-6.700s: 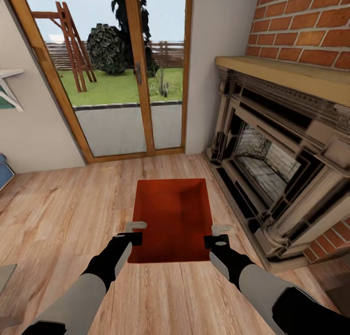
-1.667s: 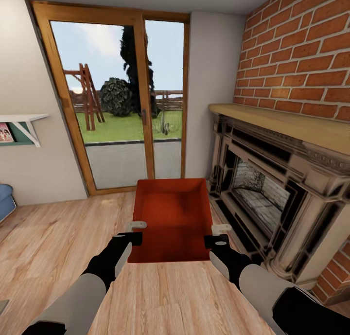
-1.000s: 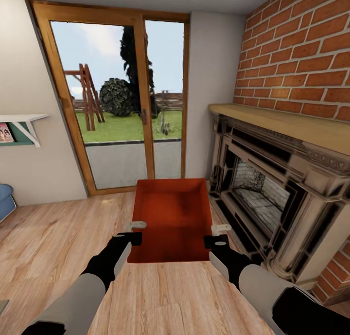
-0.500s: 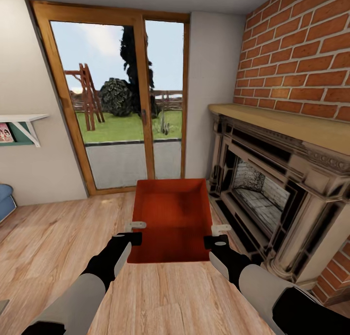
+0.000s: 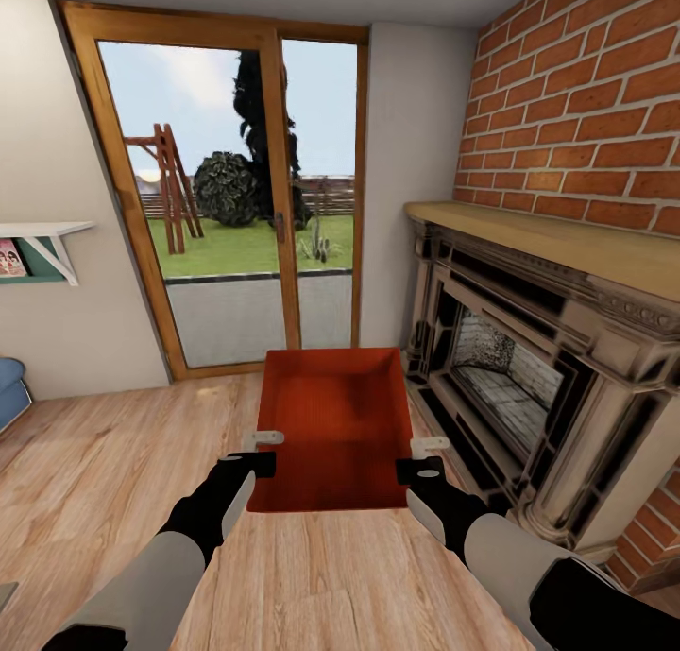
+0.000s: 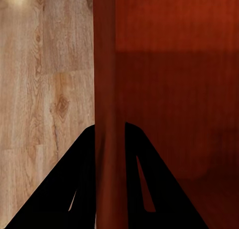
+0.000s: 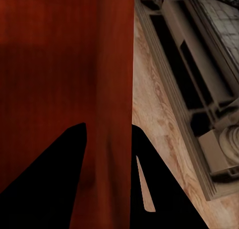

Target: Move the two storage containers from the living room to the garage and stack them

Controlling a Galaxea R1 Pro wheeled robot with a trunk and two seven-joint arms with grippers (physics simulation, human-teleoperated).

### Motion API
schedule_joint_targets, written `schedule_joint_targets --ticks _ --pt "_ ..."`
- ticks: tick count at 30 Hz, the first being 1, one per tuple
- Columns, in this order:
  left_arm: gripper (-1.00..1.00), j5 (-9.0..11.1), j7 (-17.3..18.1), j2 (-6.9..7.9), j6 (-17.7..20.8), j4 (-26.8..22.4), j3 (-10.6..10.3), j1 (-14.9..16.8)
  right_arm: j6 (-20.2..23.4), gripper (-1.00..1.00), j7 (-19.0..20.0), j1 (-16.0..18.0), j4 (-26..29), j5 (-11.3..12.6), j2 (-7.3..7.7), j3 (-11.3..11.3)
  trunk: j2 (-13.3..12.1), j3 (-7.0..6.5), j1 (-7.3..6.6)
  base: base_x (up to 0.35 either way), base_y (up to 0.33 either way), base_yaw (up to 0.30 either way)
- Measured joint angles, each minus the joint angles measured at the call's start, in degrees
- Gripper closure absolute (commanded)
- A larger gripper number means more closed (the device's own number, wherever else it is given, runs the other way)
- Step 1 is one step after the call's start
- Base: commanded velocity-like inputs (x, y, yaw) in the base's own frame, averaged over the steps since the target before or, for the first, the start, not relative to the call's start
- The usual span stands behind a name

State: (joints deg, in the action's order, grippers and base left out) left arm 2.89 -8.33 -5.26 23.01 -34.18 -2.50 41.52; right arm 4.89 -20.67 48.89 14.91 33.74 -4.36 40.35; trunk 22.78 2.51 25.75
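step: carrying one storage container (image 5: 331, 424) out of the living room | left pincer (image 5: 263, 438) pinching its left wall, right pincer (image 5: 430, 442) pinching its right wall | held level above wood-plank floor (image 5: 104, 471), fireplace (image 5: 529, 368) right | advice: turning slowly, keeping both grips even, clearing the hearth

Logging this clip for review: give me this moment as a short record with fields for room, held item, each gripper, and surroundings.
room: living room, wood-plank floor
held item: storage container, open top, empty, carried between both arms
left gripper: shut on its left wall
right gripper: shut on its right wall
surroundings: brick fireplace to the right, glass doors ahead
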Motion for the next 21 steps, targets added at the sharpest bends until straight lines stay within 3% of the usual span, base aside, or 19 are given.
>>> schedule_joint_targets --ticks 5,21 --pt "1.0 0.1 -0.02 -0.01 -0.04 -0.03 -0.02 -0.02 0.1 1.0 0.05 -0.02 0.01 -0.97 -0.08 -0.98 0.0 0.0 0.0 0.0 0.0 0.0" --pt "1.0 0.1 -0.01 -0.01 -0.06 -0.03 -0.01 -0.01 -0.01 1.0 0.11 -0.02 -0.02 -0.84 -0.06 -0.92 0.0 0.0 0.0 0.0 0.0 0.003"
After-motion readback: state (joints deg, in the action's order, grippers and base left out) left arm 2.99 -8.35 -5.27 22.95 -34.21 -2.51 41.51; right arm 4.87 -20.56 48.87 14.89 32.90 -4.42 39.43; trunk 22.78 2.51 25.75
